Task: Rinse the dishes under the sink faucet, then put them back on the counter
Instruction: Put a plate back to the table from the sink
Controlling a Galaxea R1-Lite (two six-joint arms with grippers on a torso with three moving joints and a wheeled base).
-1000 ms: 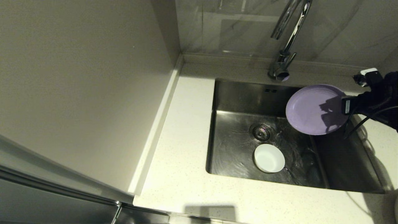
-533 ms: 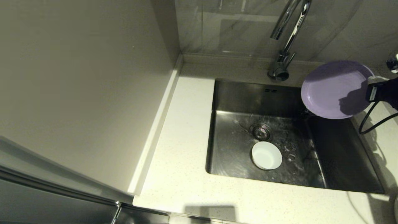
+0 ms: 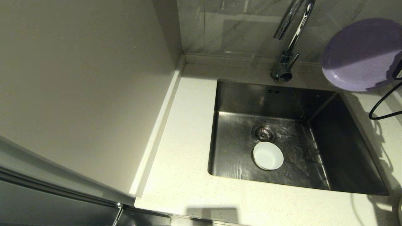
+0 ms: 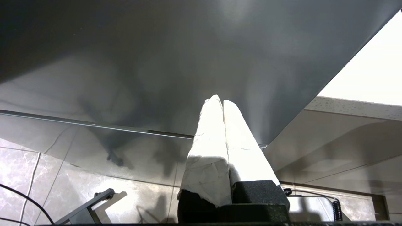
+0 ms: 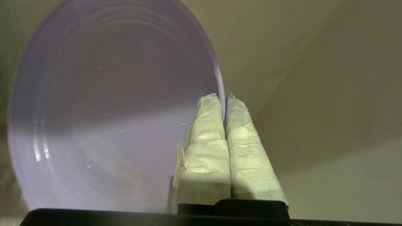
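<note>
Holding: my right pincer (image 5: 223, 95) is closed thin on the lilac plate (image 5: 110, 119) rim, above the table (image 3: 185, 175).
Risk: wet rim may slip out.
Left pincer (image 4: 220, 102): closed, empty, parked.

In the head view my right arm is almost wholly out past the right edge; only a dark sliver and a loop of black cable (image 3: 381, 108) show; my right gripper (image 5: 223, 95) appears solely in its wrist view, where a black bar crosses its base. The purple plate (image 3: 361, 53) is clipped by the right edge of the head view; in the wrist view its lower rim is lost behind that bar. The faucet (image 3: 290, 34) loses the top of its arch above the frame. My left gripper (image 4: 222, 101) is absent from the head view; a white rim (image 3: 399, 208) at the lower right corner is too clipped to name.
</note>
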